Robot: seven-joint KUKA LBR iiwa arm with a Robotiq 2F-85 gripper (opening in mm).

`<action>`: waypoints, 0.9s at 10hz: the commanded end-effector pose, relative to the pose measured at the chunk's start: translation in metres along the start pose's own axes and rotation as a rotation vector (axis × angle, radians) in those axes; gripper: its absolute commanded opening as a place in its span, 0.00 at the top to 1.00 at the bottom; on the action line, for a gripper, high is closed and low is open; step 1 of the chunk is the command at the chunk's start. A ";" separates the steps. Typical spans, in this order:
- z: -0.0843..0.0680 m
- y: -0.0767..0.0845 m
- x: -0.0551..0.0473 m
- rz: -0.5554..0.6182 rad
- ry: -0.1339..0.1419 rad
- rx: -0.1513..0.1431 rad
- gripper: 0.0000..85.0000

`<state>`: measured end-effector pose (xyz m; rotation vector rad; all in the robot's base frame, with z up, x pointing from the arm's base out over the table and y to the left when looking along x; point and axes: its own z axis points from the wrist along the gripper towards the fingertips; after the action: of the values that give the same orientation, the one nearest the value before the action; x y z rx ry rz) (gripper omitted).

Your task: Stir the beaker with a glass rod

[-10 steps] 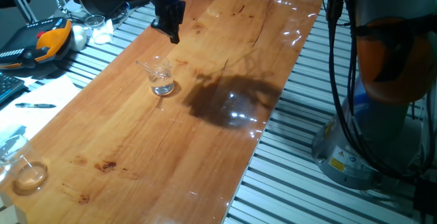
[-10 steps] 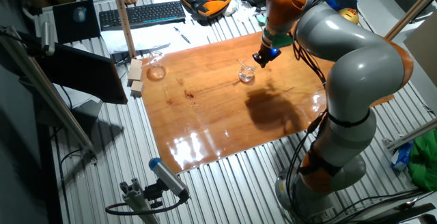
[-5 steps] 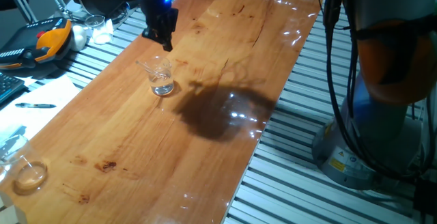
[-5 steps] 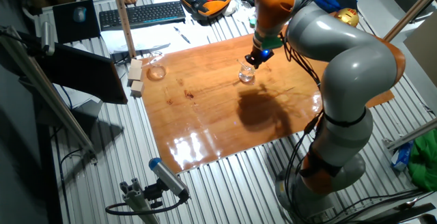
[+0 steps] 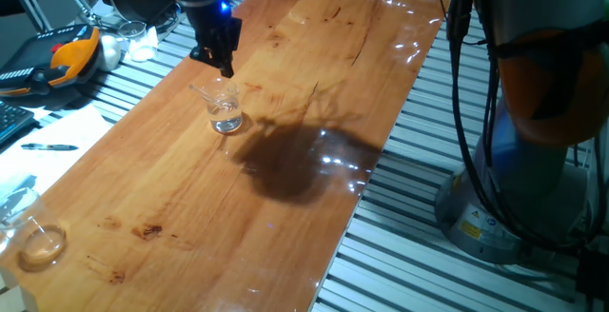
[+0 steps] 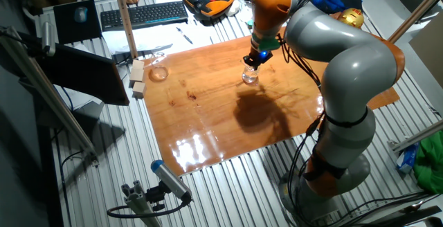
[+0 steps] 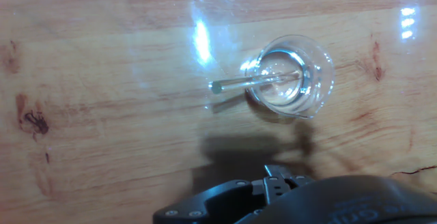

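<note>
The beaker (image 5: 225,112) stands upright on the wooden board, with a little clear liquid in it; it also shows in the other fixed view (image 6: 249,76) and the hand view (image 7: 290,77). The glass rod (image 5: 203,93) leans in the beaker, its free end sticking out over the rim to the left (image 7: 235,82). My gripper (image 5: 225,65) hangs well above the beaker and the rod, off to their right, touching neither. Its fingers look closed together and empty in the other fixed view (image 6: 250,59) and at the bottom of the hand view (image 7: 281,176).
An empty glass beaker (image 5: 43,243) sits at the board's near left corner, next to wooden blocks (image 6: 138,80). An orange-black handset (image 5: 71,50) and a keyboard (image 6: 142,14) lie off the board. The arm's base (image 5: 533,112) stands to the right.
The gripper has moved left along the board toward the beaker and now sits high up, off to its right. The beaker and the rod have not moved.
</note>
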<state>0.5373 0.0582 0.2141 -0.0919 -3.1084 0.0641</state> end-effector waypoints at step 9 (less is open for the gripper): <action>-0.001 0.024 -0.005 0.035 -0.001 0.026 1.00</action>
<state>0.5438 0.0818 0.2146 -0.1487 -3.1081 0.1131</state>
